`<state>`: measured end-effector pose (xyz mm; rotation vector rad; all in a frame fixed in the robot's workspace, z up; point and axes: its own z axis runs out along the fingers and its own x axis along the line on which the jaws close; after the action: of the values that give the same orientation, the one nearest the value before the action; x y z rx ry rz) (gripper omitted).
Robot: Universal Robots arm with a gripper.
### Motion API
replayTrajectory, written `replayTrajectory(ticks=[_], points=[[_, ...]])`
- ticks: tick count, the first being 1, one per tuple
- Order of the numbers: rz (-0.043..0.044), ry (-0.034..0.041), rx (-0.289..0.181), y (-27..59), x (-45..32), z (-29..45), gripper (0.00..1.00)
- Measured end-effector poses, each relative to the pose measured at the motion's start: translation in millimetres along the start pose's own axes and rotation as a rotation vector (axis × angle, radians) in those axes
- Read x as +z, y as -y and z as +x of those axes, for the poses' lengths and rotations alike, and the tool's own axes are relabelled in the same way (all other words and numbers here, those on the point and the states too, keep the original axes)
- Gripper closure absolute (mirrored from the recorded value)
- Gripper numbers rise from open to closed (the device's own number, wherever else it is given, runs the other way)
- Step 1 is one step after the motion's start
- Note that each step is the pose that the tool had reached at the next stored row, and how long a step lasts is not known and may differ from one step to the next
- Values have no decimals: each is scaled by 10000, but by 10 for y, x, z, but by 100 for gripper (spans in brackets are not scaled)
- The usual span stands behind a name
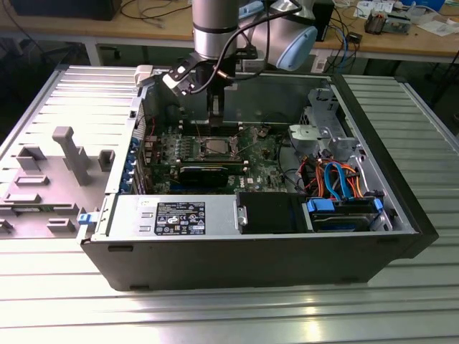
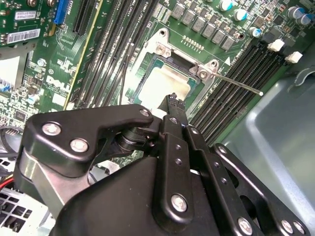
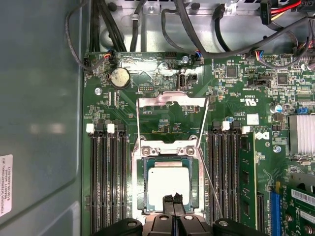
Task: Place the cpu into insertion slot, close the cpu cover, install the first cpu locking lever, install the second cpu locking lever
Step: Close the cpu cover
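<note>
cpu: small flat silver-grey square chip, lying in the insertion slot, a dark square socket.
cpu cover: silver metal frame, flipped open beside the slot.
gripper: black fingers pressed together, grasping nothing, close over the chip.
computer case: dark grey, open, holds the green circuit board.
sticker: white, on the case wall, writing unreadable.

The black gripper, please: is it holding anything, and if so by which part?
Nothing is held: the shut black gripper is poised over the pale silver-grey square cpu.
</note>
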<state>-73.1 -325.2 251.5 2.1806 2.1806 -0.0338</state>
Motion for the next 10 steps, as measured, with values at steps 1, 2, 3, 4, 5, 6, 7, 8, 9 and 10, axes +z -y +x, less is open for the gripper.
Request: replayTrajectory(ticks=[1,2,3,4,5,6,7,8,9,10], points=[[0,0,0,-1,-21,-1,89],[0,0,0,-1,-37,-2,89],[0,0,0,-1,-46,-3,89],[0,0,1,-1,-53,-3,89],[0,1,0,-1,-60,-4,89],[1,1,0,-2,-66,-4,89],[-1,-1,0,-2,-68,-4,89],[0,0,0,-2,-74,-4,89],[0,0,0,-2,-78,-5,89],[0,0,0,-2,-86,-5,89]])
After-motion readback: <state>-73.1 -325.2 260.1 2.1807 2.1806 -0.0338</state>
